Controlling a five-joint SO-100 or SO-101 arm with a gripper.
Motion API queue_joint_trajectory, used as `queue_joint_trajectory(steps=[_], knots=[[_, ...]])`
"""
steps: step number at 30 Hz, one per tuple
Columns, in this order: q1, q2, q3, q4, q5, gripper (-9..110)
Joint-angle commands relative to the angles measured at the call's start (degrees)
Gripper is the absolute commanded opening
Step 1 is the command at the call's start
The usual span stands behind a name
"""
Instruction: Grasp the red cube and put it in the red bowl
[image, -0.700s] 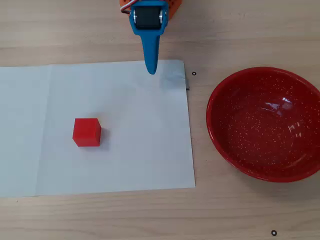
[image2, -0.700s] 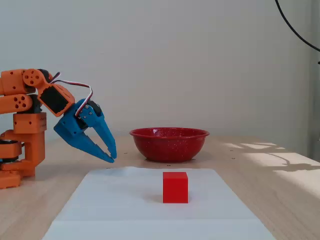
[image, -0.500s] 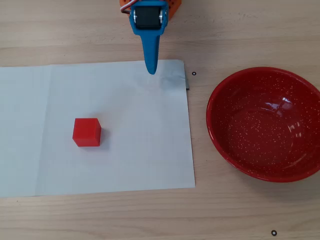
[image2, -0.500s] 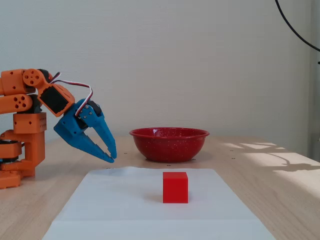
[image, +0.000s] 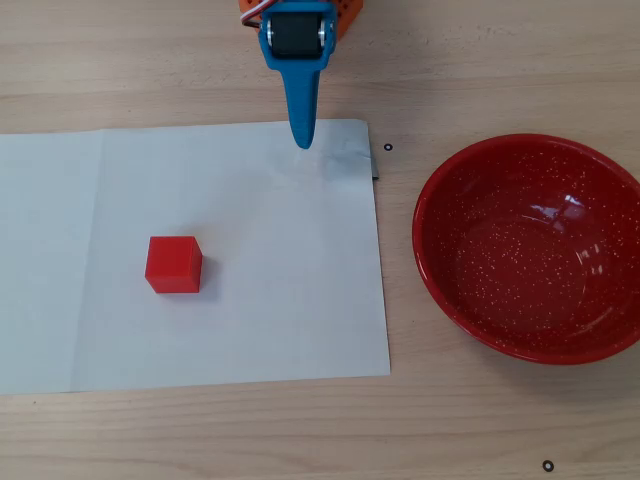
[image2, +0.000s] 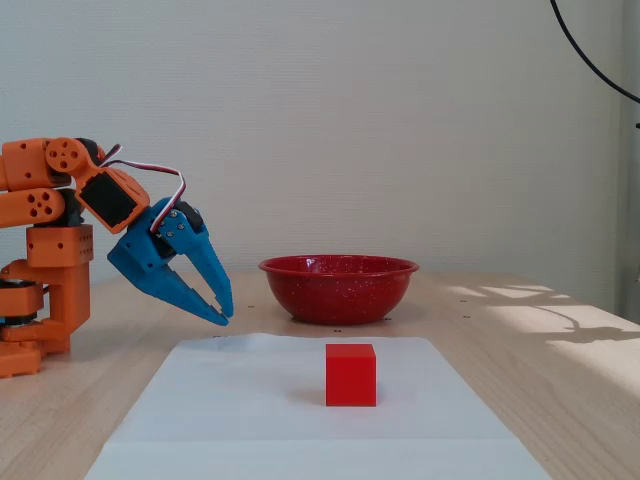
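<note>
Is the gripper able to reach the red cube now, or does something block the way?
Probably yes. The red cube sits alone on the white paper, with nothing between it and the gripper, which hangs above the paper's far edge. The red bowl stands off to the side, clear of that path.

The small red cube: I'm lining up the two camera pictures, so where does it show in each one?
Overhead view: the small matte red cube lies left of centre on the white paper sheet, apart from everything else.
Fixed view: the cube stands low and centre on the sheet, in front of the bowl.
Shared landmark: the large glossy red speckled bowl, at right overhead and mid-frame behind the cube in the fixed view.
</note>
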Motion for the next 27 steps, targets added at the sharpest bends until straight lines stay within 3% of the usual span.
queue_joint_trajectory(steps=[1,11,27], knots=[[0.7,0.7,0.88,-0.53,-0.53,0],[-0.7,-4.57,-8.35,7.12,0.79,0],[-4.75,-34.45,-43.07,20.04,5.8,0]])
